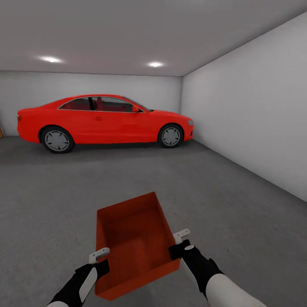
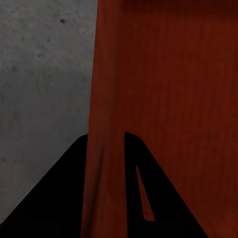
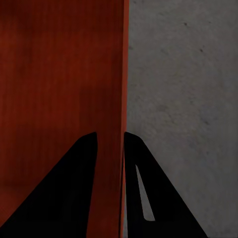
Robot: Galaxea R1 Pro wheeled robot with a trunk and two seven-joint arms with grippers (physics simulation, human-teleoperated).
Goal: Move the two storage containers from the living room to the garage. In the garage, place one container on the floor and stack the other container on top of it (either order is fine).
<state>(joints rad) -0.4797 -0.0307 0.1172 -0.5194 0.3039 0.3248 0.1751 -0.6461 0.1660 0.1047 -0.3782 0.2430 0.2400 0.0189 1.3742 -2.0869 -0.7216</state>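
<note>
I am in the garage, holding one orange-red storage container (image 1: 132,243) in front of me above the grey concrete floor (image 1: 230,204). My left gripper (image 1: 99,258) is shut on the container's left wall, and my right gripper (image 1: 181,241) is shut on its right wall. In the left wrist view the container wall (image 2: 106,124) runs between the two dark fingers (image 2: 144,188). The right wrist view has the opposite container wall (image 3: 122,89) pinched between the fingers (image 3: 74,188), with concrete floor (image 3: 188,99) beside it. The bin is empty and tilts slightly.
A red car (image 1: 102,121) is parked across the far end, side-on. A white wall (image 1: 256,111) runs along the right. Open concrete lies between me and the car. Two ceiling spotlights (image 1: 155,64) are lit.
</note>
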